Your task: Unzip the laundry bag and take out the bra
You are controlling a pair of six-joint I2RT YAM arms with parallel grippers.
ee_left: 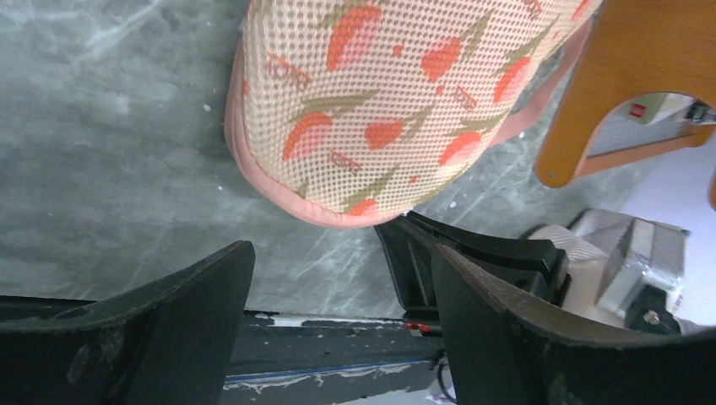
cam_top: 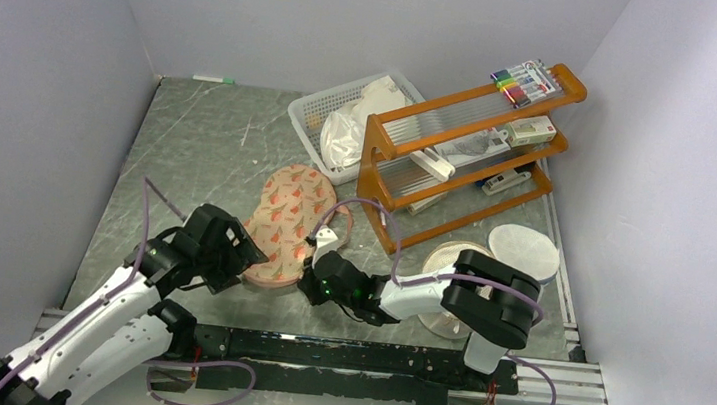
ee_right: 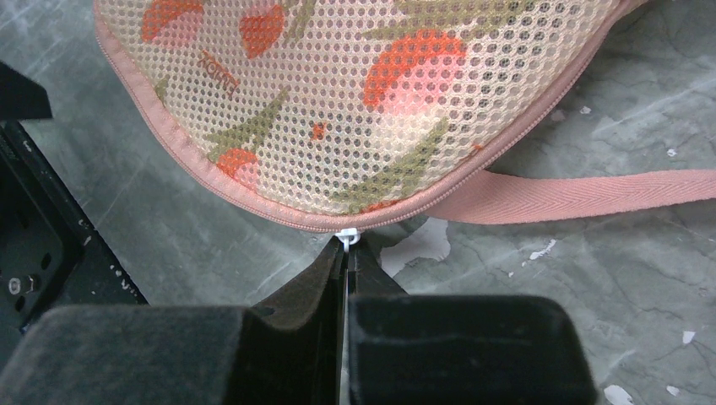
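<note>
My right fingers are pressed fully together on the small white zip pull, at the pink rim of the flat peach mesh laundry bag with orange flower print. My left fingers stand wide apart and hold nothing, just beside the bag's near-left end. The bag lies flat on the grey marbled worktop, its long axis running away from both arms toward the white plastic basket. No bra shows; I judge it is inside. The rim curves away on both sides of the pull, so my drag must follow that curve. My left arm is nearest for pinning the near end.
</note>
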